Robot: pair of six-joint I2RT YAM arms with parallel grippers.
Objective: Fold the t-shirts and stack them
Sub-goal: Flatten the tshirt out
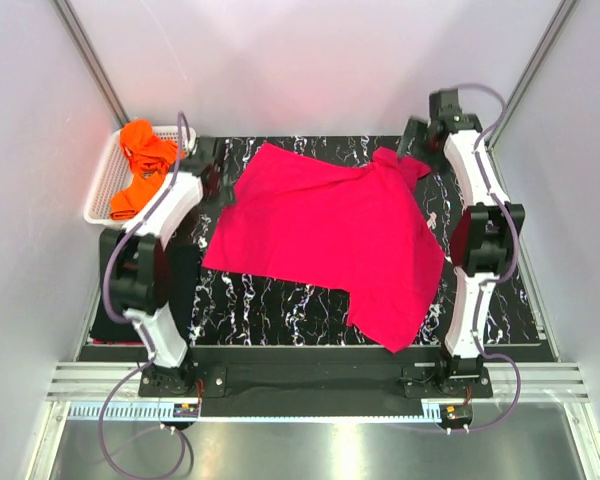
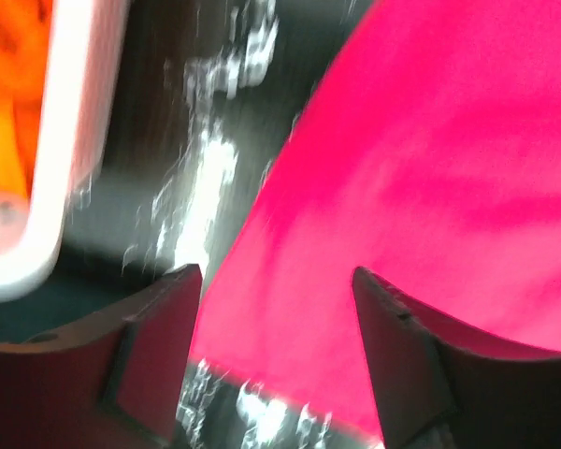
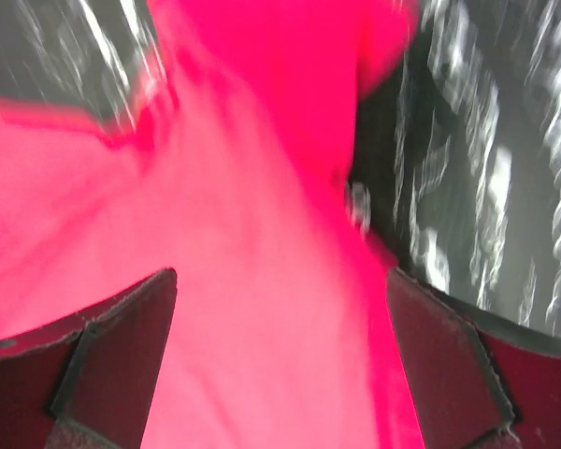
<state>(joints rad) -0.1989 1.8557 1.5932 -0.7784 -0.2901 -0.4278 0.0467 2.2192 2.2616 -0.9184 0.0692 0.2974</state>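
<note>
A hot pink t-shirt point(image 1: 330, 235) lies spread, somewhat crumpled, on the black white-veined mat point(image 1: 270, 300). Orange t-shirts point(image 1: 143, 165) are bunched in the white basket point(image 1: 100, 190) at the back left. My left gripper point(image 1: 208, 165) hovers at the pink shirt's back-left edge; in the left wrist view it point(image 2: 276, 281) is open, with the pink cloth point(image 2: 421, 168) below and between the fingers. My right gripper point(image 1: 417, 135) is at the shirt's back-right sleeve; in the right wrist view it point(image 3: 280, 281) is open over pink cloth point(image 3: 262, 234). Both views are blurred.
A flat black thing point(image 1: 110, 300), perhaps a folded shirt, lies left of the mat under my left arm. The basket's rim point(image 2: 65, 168) with orange cloth point(image 2: 9, 94) shows left of the left gripper. Grey walls and frame posts surround the table.
</note>
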